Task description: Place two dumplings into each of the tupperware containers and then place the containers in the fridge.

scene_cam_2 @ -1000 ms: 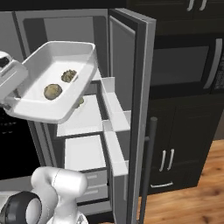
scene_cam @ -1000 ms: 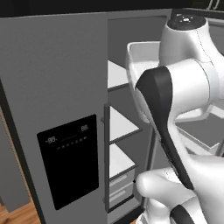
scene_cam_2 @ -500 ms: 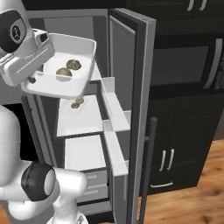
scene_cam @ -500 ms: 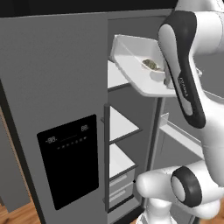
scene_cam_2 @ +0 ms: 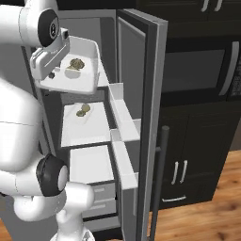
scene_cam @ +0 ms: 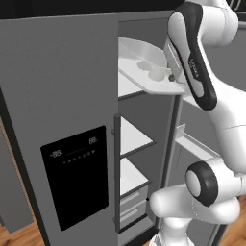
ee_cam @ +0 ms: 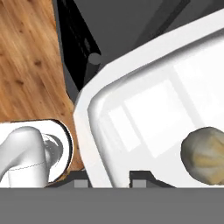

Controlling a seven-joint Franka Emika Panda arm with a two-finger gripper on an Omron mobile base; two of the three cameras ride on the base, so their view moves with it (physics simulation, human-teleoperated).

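My gripper point(scene_cam_2: 50, 75) is shut on the near rim of a white tupperware container point(scene_cam_2: 82, 84), held level at the height of the fridge's top shelf. Two dumplings point(scene_cam_2: 75, 64) lie in it. In the left base view the container point(scene_cam: 144, 72) reaches into the open fridge point(scene_cam: 62, 86), with the gripper point(scene_cam: 171, 77) at its right edge. The hand view shows the gripper point(ee_cam: 109, 181) astride the container's rim point(ee_cam: 87, 131) and one dumpling point(ee_cam: 205, 153) inside. More dumplings point(scene_cam_2: 83, 110) rest directly on the shelf below.
The fridge's right door point(scene_cam_2: 141, 70) stands open, its white bins point(scene_cam_2: 124, 117) jutting beside the shelves. The closed left door carries a black dispenser panel point(scene_cam: 77, 173). White drawers point(scene_cam_2: 94, 193) sit at the bottom. Black cabinets with a microwave point(scene_cam_2: 202, 70) stand to the right, above a wooden floor point(scene_cam_2: 207, 212).
The arm has swung the container with its dumplings from in front of the fridge up and inward, to the top shelf. The grip on the rim is unchanged.
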